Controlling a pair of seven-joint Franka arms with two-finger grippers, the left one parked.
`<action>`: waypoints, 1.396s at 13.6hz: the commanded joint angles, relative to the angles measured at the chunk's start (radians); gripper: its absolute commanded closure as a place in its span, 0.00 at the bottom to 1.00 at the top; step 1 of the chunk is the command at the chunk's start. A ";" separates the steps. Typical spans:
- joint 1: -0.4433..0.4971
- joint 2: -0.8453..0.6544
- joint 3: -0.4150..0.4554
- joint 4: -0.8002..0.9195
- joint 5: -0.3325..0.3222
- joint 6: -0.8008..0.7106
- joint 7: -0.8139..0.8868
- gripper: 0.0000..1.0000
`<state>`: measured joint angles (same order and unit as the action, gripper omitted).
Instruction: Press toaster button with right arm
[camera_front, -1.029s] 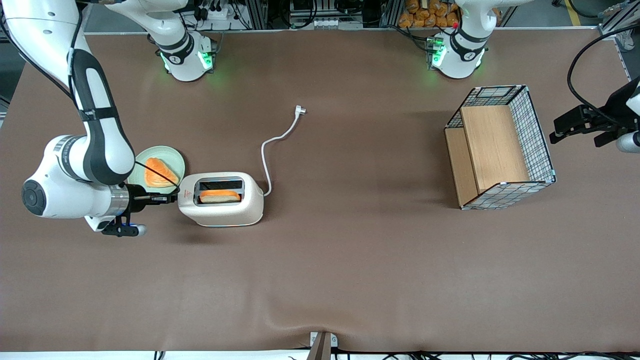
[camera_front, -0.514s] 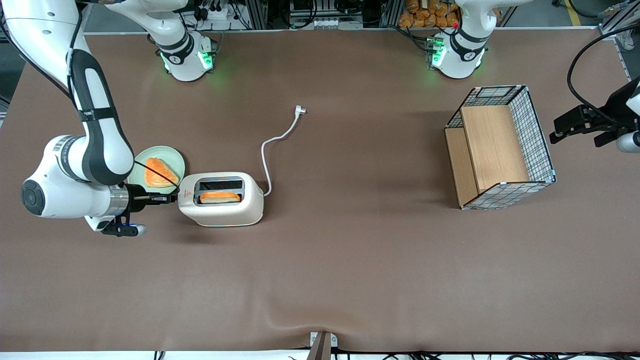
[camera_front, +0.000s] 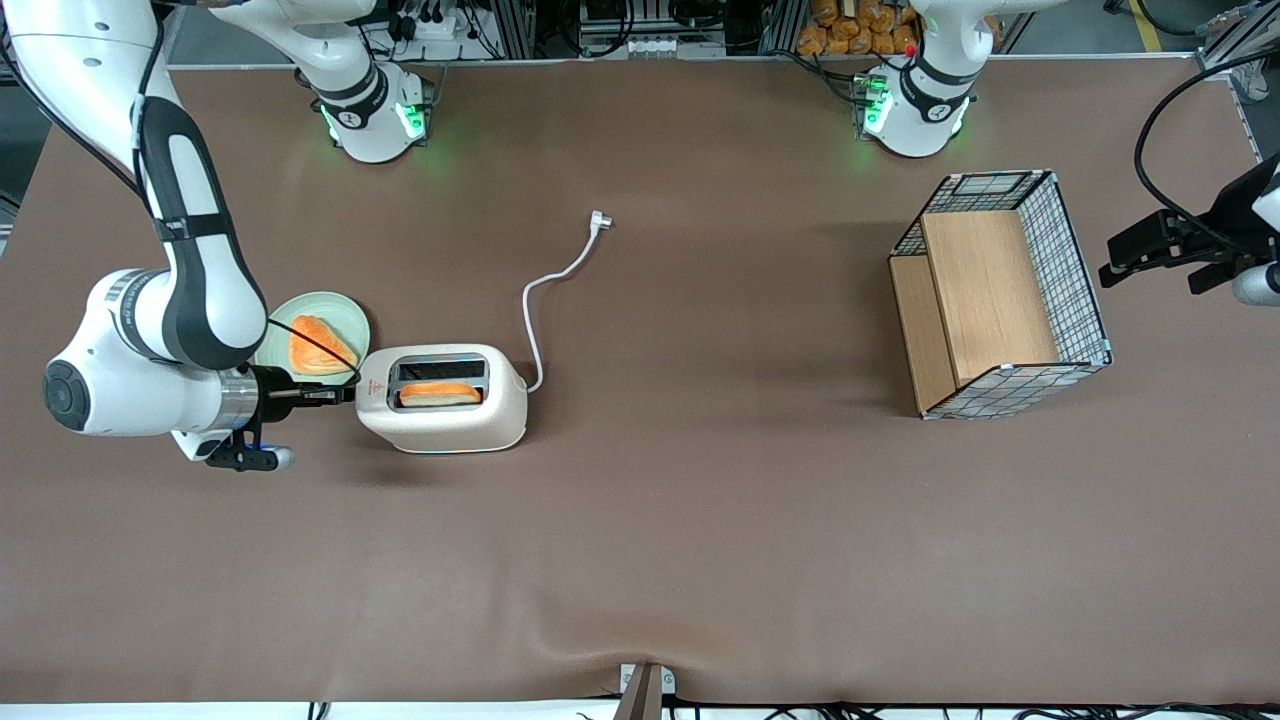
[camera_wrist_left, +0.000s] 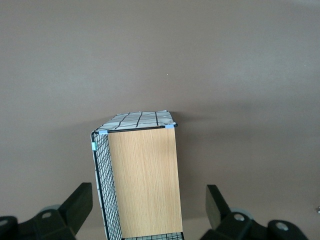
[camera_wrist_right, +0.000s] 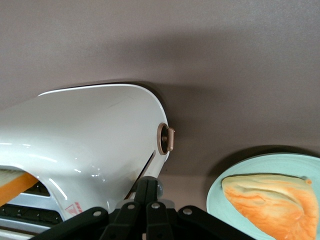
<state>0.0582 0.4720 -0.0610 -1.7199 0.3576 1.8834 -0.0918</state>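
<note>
The cream-white toaster (camera_front: 450, 415) lies on the brown table with a bread slice (camera_front: 440, 394) in the slot nearer the front camera. The right arm (camera_front: 190, 270) reaches in steeply downward from the working arm's end. My gripper (camera_front: 343, 395) is shut, its fingertips against the toaster's narrow end beside the red triangle mark (camera_front: 375, 383). In the right wrist view the closed fingers (camera_wrist_right: 146, 189) rest on the pale-grey toaster button (camera_wrist_right: 159, 188), mostly hidden by them. The toaster's shell (camera_wrist_right: 90, 135) carries a brown round knob (camera_wrist_right: 165, 138) above the button.
A pale-green plate (camera_front: 350, 312) with an orange bread slice (camera_front: 318, 345) sits close beside the gripper, farther from the front camera; it also shows in the right wrist view (camera_wrist_right: 222, 187). The white cord (camera_front: 545, 290) ends at a loose plug (camera_front: 598, 220). A wire basket (camera_front: 1075, 260) stands toward the parked arm's end.
The bread slice in the toaster slot has sunk a little lower. My gripper stays at the toaster's narrow end, barely shifted.
</note>
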 joint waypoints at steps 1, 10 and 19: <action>0.006 -0.024 0.000 -0.038 0.027 0.000 -0.002 1.00; 0.006 -0.018 0.001 -0.099 0.076 0.080 -0.016 1.00; 0.000 0.010 0.001 -0.110 0.156 0.112 -0.097 1.00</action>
<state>0.0551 0.4739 -0.0713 -1.7932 0.4746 1.9668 -0.1537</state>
